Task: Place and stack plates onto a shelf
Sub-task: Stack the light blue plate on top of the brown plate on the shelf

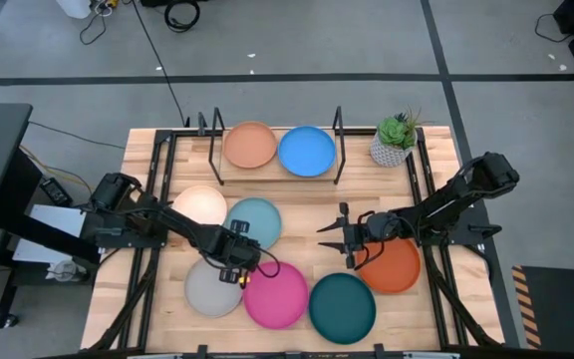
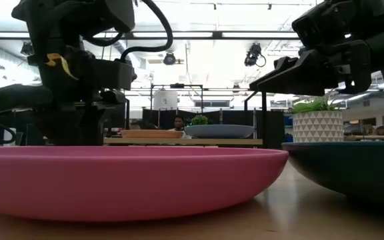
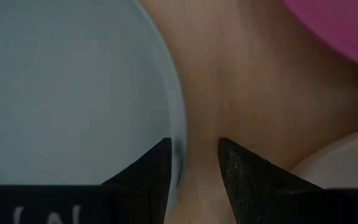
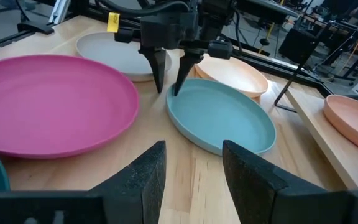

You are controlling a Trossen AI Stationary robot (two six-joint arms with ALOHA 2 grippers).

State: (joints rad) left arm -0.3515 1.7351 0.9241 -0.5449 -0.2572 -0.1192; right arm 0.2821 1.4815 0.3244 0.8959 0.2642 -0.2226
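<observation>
The light blue plate (image 1: 255,221) lies flat on the table between the peach plate (image 1: 199,205) and the magenta plate (image 1: 275,295). My left gripper (image 1: 241,249) points down at its near edge, open. One finger stands inside the rim, the other outside it. My right gripper (image 1: 327,237) hovers open above the table, right of the light blue plate, beside the orange plate (image 1: 395,267). The grey plate (image 1: 212,289) and dark teal plate (image 1: 342,307) lie near the front edge. The tan plate (image 1: 249,145) and blue plate (image 1: 306,150) rest side by side on the shelf (image 1: 270,176). My left gripper (image 3: 194,155) comes from above, pointing down, with its fingers astride the light blue plate's rim (image 3: 180,124) on the side toward the grey and magenta plates. One fingertip (image 4: 178,87) is over the plate's inside, the other over the table. Whether they touch it I cannot tell.
A small potted plant (image 1: 397,140) stands right of the shelf at the table's far edge. Black rails (image 1: 422,189) run along both sides of the table. Bare wood shows between the shelf and my right gripper (image 4: 191,174). A person shows far behind the shelf (image 2: 177,123).
</observation>
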